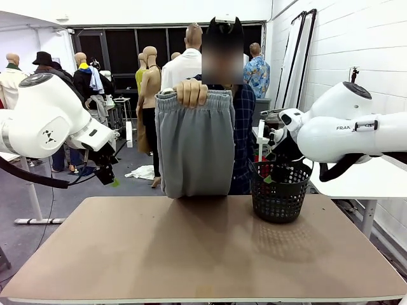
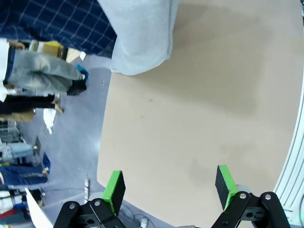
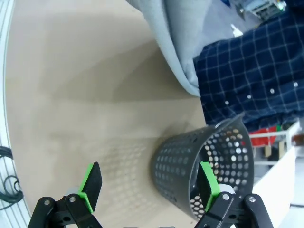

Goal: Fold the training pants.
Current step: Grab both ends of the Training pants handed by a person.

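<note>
Across the table (image 1: 191,254), a person's hand (image 1: 191,93) holds the training pants (image 1: 194,149) up.

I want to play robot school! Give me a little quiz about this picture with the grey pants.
1. Pick one. What holds up the training pants?
A) a person's hand, at the waistband
B) a robot arm
C) nothing, they lie flat

2. True or false: the black basket lies tipped over on the table.

3. Fill the gap: in the front view, the basket stands to the ___ of the pants.

Key: 1 A. 2 false, it stands upright. 3 right.
</note>
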Motion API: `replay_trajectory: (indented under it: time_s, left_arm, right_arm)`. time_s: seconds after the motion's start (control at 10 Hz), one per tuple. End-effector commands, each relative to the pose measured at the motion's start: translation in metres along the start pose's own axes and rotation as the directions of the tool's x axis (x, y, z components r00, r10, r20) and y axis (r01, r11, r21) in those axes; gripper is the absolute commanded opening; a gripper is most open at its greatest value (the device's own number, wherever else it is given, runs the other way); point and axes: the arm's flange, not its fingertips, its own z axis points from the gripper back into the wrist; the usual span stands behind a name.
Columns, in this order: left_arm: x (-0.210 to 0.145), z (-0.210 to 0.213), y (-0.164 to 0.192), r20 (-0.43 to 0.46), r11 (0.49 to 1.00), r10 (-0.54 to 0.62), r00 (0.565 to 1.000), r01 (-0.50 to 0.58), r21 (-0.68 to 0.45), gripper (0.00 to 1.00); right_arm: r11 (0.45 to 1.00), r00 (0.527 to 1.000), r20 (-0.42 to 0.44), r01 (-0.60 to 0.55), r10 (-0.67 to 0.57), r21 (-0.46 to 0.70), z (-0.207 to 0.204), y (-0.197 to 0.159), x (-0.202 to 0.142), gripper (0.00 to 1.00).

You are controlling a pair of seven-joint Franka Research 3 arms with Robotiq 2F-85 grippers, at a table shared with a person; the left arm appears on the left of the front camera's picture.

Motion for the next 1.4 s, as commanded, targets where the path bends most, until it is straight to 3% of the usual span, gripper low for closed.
replay_trajectory:
  time_s: [0.0, 0.1, 0.2, 0.6, 0.7, 1.0, 1.3]
  left_arm:
    - [-0.003, -0.005, 0.008, 0.056, 1.000, 0.010, 0.998, -0.011, 0.010, 1.00]
    - [0.000, 0.000, 0.000, 0.000, 1.000, 0.000, 1.000, 0.000, 0.000, 1.00]
    - [0.000, 0.000, 0.000, 0.000, 1.000, 0.000, 1.000, 0.000, 0.000, 1.00]
    - [0.001, 0.000, 0.001, 0.005, 1.000, -0.013, 1.000, 0.013, 0.006, 1.00]
    - [-0.002, -0.008, 0.016, 0.052, 0.995, -0.097, 0.994, 0.096, 0.018, 1.00]
    - [-0.008, -0.020, 0.044, 0.159, 0.989, -0.146, 0.976, 0.143, 0.027, 1.00]
    - [-0.004, -0.029, 0.048, 0.332, 0.970, -0.226, 0.916, 0.241, -0.005, 1.00]
  right_arm:
    - [1.000, 1.000, -0.007, -0.019, 0.019, 0.005, -0.007, -0.009, 0.001, 1.00]
    - [0.998, 0.998, -0.041, 0.040, -0.042, -0.050, -0.004, -0.006, 0.000, 1.00]
    - [1.000, 1.000, 0.000, -0.017, 0.017, 0.005, -0.003, -0.002, 0.002, 1.00]
    - [1.000, 1.000, -0.014, -0.009, 0.009, -0.009, -0.002, -0.004, 0.004, 1.00]
    - [0.999, 0.999, 0.022, -0.033, 0.034, -0.019, -0.011, -0.014, 0.004, 1.00]
    - [1.000, 0.993, 0.113, -0.028, 0.028, -0.001, -0.033, -0.033, 0.004, 1.00]
    - [0.999, 0.964, 0.262, -0.047, 0.039, 0.026, -0.038, -0.035, 0.004, 1.00]
